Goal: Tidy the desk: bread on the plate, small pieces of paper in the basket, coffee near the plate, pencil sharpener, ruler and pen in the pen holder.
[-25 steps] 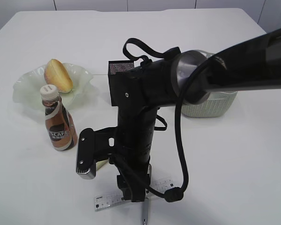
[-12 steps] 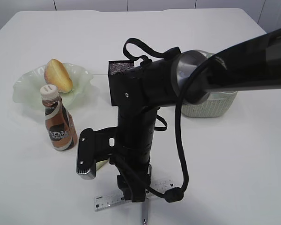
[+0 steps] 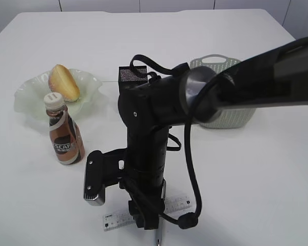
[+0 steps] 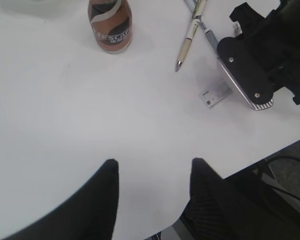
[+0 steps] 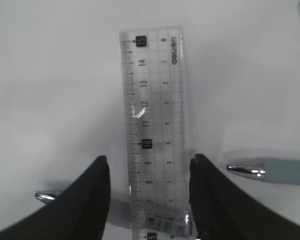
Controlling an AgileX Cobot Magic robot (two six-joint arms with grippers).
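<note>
Squarely between right pincer fingers: ruler.

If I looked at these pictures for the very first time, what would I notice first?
First, the big black right arm filling the middle of the table, reaching down over a clear ruler that lies flat between its open jaws. Then the brown coffee bottle standing at the left, just in front of the pale green plate holding a piece of bread. A grey-green basket sits behind the arm on the right.

I worked over a plain white table; pale wall panels ran along its far edge, evenly lit.
</note>
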